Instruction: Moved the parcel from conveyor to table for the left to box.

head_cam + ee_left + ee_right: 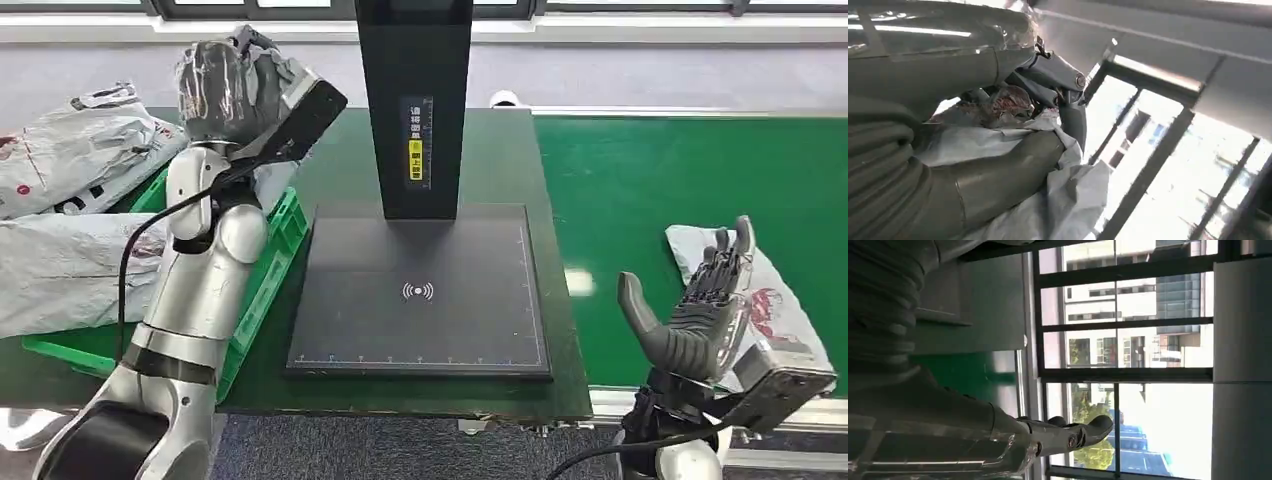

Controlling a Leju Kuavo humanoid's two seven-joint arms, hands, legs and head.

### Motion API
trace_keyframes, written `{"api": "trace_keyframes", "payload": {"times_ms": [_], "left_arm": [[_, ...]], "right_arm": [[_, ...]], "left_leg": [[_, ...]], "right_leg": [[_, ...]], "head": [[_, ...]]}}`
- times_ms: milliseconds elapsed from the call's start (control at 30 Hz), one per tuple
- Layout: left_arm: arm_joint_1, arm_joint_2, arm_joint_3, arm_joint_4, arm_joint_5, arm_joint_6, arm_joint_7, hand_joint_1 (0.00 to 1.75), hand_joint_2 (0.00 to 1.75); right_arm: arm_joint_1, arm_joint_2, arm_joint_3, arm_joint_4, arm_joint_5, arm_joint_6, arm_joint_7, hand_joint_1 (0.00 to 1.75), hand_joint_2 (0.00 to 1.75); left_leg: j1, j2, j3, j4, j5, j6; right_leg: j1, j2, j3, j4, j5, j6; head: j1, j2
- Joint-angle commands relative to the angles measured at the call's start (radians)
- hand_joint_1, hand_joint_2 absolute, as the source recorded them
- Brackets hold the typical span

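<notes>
Over the green crate (268, 268), left hand (232, 85) fingers grip a crumpled parcel (215, 80), its axis unclear; right hand (700, 300) fingers spread.

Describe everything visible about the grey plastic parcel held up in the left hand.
The grey plastic parcel is a soft, crumpled mailer bag with a glossy, wrinkled skin, bunched into a lump. The left hand grips it, raised above the green plastic crate at the table's left side. The left wrist view shows its pale grey folds squeezed between the thick thumb and the darker fingers, with a reddish printed mark on it. Nothing else touches it.
</notes>
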Motion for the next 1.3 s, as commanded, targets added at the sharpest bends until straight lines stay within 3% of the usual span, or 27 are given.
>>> {"api": "trace_keyframes", "payload": {"times_ms": [33,167,333,500,633,833,900,1133,1300], "left_arm": [[-0.126,0.074,0.143,0.083,-0.178,0.062,0.064,1.75,1.75],[-0.163,0.098,0.176,0.112,-0.253,0.056,0.1,1.75,1.75],[-0.296,0.181,0.281,0.366,-0.37,0.031,0.154,1.75,1.75],[-0.316,0.252,0.284,0.557,-0.392,0.056,0.216,1.75,1.75],[-0.315,0.257,0.289,0.579,-0.392,0.078,0.209,1.75,1.75],[-0.311,0.276,0.313,0.72,-0.391,-0.01,0.26,1.75,1.75],[-0.303,0.274,0.307,0.738,-0.392,-0.027,0.265,0.0,1.75],[-0.286,0.251,0.333,0.738,-0.391,-0.055,0.26,0.0,1.75],[-0.271,0.201,0.411,0.68,-0.319,-0.106,0.144,0.0,1.75]], "right_arm": [[0.008,-0.023,-0.018,0.058,-0.021,-0.01,-0.005,0.0,1.75],[0.016,-0.032,-0.007,0.066,-0.027,-0.006,-0.007,0.0,1.75],[0.022,-0.052,0.004,0.1,-0.052,0.01,-0.014,0.0,1.75],[0.035,-0.071,0.019,0.107,-0.055,0.017,-0.013,0.0,1.75],[0.039,-0.071,0.02,0.105,-0.057,0.018,-0.014,0.0,1.75],[0.06,-0.061,0.001,0.084,-0.055,0.039,-0.007,0.0,1.75],[0.063,-0.06,-0.003,0.075,-0.054,0.048,-0.003,0.0,1.75],[0.059,-0.057,-0.011,0.069,-0.044,0.064,0.007,0.0,1.75],[0.049,-0.057,-0.03,0.064,-0.04,0.077,0.012,0.0,1.75]], "left_leg": [[0.002,0.002,0.003,-0.001,-0.001,0.0],[0.002,0.002,0.003,-0.001,-0.001,-0.001],[0.002,0.002,0.002,0.0,0.0,0.0],[0.001,0.004,0.004,-0.002,0.0,-0.001],[0.003,0.002,0.007,-0.004,0.001,-0.001],[0.001,0.0,0.004,-0.002,0.0,-0.001],[0.002,0.001,0.006,-0.004,0.0,-0.001],[0.001,-0.001,0.002,-0.001,0.001,-0.001],[0.001,-0.001,0.001,-0.001,0.001,-0.001]], "right_leg": [[0.002,0.001,0.003,-0.002,0.0,-0.001],[0.002,0.001,0.003,-0.002,0.0,-0.001],[0.002,0.001,0.001,-0.001,0.0,-0.001],[0.002,0.003,0.002,-0.001,0.001,-0.001],[0.003,0.001,0.006,-0.004,0.001,-0.002],[0.002,0.0,0.004,-0.002,0.0,-0.001],[0.002,0.001,0.006,-0.004,0.0,-0.001],[0.002,-0.001,0.002,-0.001,0.0,-0.001],[0.002,-0.001,0.001,-0.001,0.0,-0.001]], "head": [[0.0,0.0],[0.0,0.0],[0.0,0.0],[0.0,0.0],[0.0,0.0],[0.0,0.0],[0.0,0.0],[0.0,0.0],[0.0,0.0]]}}
